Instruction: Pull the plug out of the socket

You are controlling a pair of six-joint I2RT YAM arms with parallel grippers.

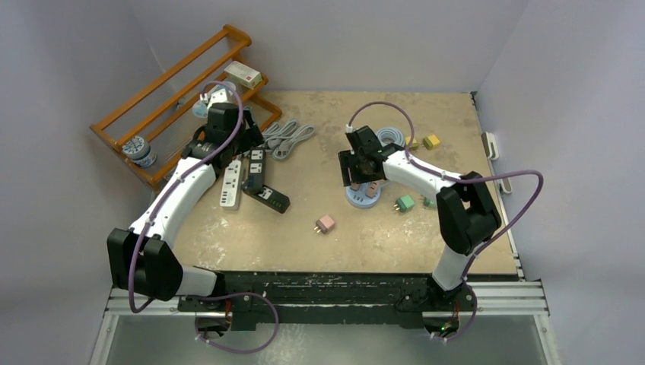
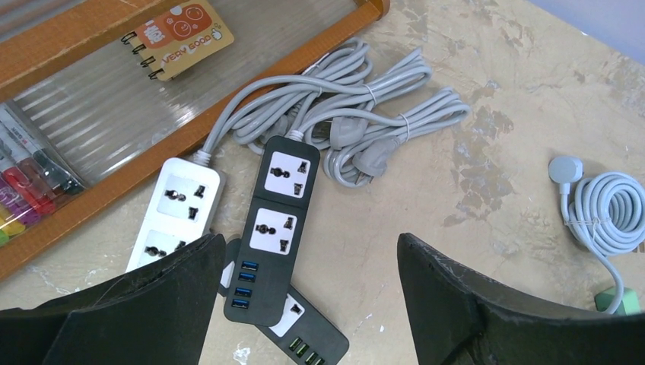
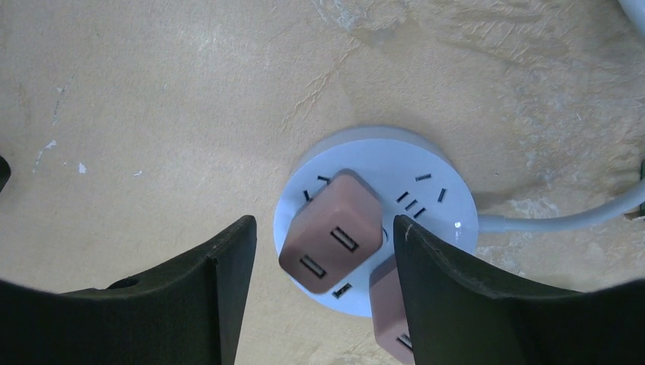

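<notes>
At 10 o'clock on desk (image 1: 365,236): wooden rack (image 1: 175,70) holds spiral notebook (image 2: 182,38), markers (image 2: 30,182). Left claw (image 2: 308,251) wide, empty, above power strips (image 2: 278,228). Toward 3 o'clock of centre: right claw (image 3: 323,224) parted around pink plug (image 3: 331,232), not clamped; plug seated in round white socket (image 3: 426,182).

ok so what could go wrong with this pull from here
1. The right fingers straddle one pink plug, but a second pink plug sits close beside it, partly under one finger. Closing could catch both.
2. Nothing visibly holds the round socket down on the table, and the left fingers are away over the power strips. The socket may lift with the plug instead of releasing it.
</notes>
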